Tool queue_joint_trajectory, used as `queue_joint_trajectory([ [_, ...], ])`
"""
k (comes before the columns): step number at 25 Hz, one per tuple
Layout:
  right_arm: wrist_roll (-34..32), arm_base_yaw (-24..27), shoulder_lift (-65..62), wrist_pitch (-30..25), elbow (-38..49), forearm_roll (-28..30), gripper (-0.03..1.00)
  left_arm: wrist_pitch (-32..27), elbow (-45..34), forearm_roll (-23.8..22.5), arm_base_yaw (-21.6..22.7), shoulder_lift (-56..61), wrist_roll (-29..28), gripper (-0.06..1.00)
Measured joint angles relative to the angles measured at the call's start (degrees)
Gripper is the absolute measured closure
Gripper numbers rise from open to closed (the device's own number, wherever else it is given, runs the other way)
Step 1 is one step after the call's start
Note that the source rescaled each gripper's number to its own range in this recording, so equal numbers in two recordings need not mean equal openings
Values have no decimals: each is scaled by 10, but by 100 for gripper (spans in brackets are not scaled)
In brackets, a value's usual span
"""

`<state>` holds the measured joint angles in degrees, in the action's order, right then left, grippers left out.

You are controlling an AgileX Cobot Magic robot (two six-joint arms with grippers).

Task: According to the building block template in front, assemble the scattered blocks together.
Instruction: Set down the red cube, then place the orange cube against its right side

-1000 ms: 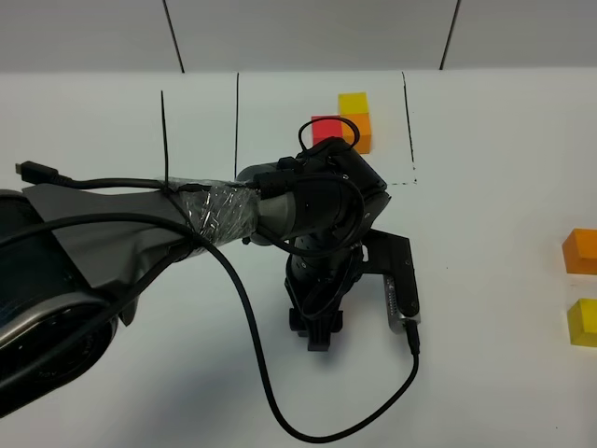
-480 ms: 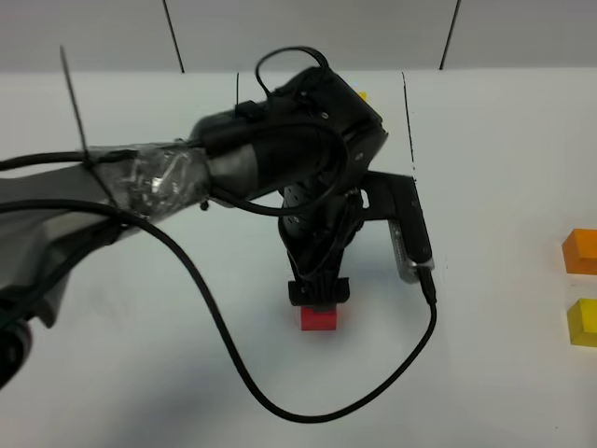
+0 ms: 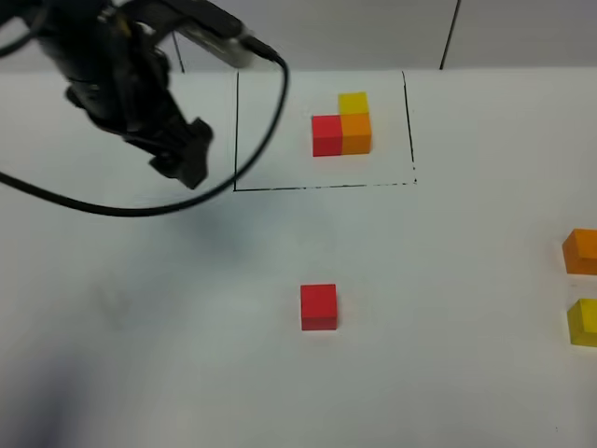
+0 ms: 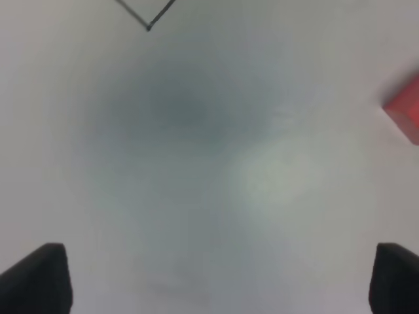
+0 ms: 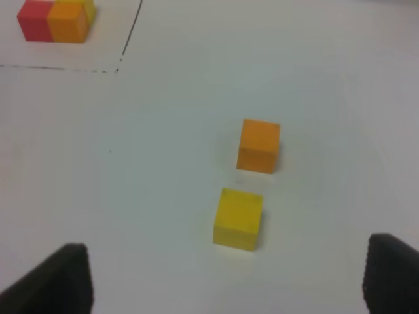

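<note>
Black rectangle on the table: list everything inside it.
Three touching cubes: red, orange beside it, yellow behind the orange. The left arm's cable hides a sliver of the left edge.

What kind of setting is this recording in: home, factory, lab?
Most likely a robotics lab test bench: a plain white table with a drawn black rectangle around a cube pattern, a loose red cube, and a cabled robot arm.

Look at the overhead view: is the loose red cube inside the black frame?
No, the loose red cube lies well outside the black frame, apart from it.
</note>
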<state>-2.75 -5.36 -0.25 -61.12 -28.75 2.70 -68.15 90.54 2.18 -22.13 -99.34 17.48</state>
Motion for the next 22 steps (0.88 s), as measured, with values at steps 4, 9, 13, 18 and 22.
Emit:
queue_joint_trajectory([
  [4, 0, 0, 0, 0, 0, 0, 27, -1, -107, 9, 82, 113, -6, -3],
  [9, 0, 0, 0, 0, 0, 0, 27, 26, -250, 10, 126, 309, -51, -1],
  [13, 0, 0, 0, 0, 0, 0, 27, 28, -343, 23, 126, 464, -127, 0],
  [18, 0, 0, 0, 0, 0, 0, 27, 27, -453, 19, 126, 636, -175, 2],
  [22, 0, 0, 0, 0, 0, 0, 27, 30, -516, 16, 126, 771, -175, 3],
])
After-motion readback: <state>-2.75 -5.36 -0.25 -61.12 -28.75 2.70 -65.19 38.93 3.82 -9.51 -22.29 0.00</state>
